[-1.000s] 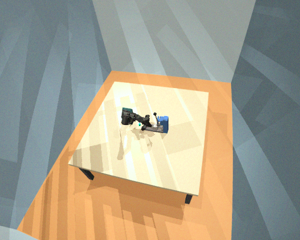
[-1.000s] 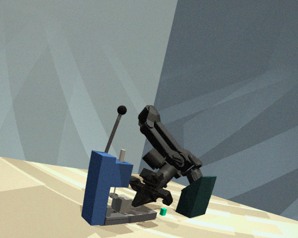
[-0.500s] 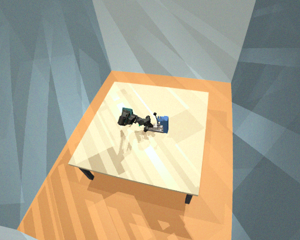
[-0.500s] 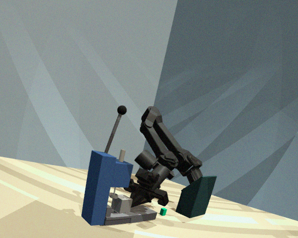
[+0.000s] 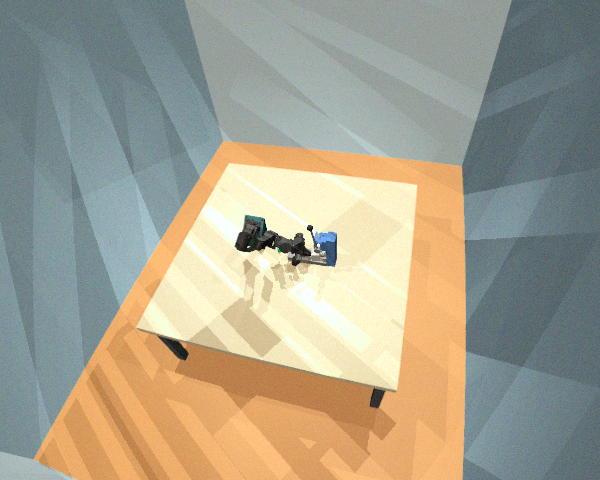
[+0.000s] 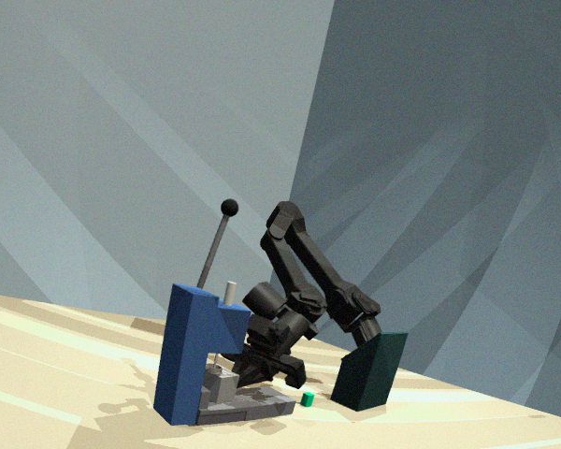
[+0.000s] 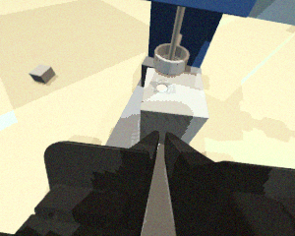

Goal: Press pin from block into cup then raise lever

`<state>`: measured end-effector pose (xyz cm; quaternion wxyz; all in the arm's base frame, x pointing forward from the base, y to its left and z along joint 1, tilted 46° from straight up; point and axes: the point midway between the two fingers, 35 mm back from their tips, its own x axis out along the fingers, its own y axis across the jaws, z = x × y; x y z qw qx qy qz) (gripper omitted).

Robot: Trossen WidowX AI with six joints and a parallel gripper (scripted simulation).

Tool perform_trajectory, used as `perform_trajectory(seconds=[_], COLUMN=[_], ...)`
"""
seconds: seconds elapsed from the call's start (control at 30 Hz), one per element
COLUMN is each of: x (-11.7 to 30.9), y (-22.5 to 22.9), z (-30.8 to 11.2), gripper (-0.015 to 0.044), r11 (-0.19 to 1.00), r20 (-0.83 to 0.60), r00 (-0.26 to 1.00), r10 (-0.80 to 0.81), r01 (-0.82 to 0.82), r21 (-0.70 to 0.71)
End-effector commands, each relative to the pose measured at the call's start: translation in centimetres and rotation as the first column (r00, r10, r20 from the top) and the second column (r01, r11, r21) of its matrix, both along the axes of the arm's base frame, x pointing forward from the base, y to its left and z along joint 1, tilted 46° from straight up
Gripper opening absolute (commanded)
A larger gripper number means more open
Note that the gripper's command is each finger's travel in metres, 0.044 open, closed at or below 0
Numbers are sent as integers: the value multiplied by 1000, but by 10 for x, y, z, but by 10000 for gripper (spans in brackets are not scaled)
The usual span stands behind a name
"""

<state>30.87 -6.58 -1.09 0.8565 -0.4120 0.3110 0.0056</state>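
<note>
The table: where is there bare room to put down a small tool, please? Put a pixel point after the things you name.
Likely room: the table [image 5: 259,335] part between the arm [image 5: 285,242] [image 6: 314,261] and its near edge, and between the blue press [image 5: 329,249] [image 6: 179,353] and the right edge. Crowded: between press and arm base, where the gripper [image 7: 161,137], grey block [image 7: 174,95] [image 6: 222,383] and green cube [image 6: 307,398] sit close.
</note>
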Motion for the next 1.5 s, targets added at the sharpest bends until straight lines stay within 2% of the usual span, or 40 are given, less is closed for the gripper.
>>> perform_trajectory(seconds=[0.0,0.57,0.6,0.83,1.17,1.33,1.47], x=[7,32,21,19,-29,-28,-16], y=[0,1,3,6,45,44,32], z=[-2,-4,-4,-1,33,33,23], gripper=[30,30,30,30,30,30,30], r11=[1000,997,997,997,996,997,1000], r20=[1,56,33,35,62,65,80], r00=[1000,995,997,997,994,995,997], r10=[18,77,67,68,85,74,2], r01=[-18,-78,-68,-69,-87,-76,-4], r21=[2,21,25,25,26,25,20])
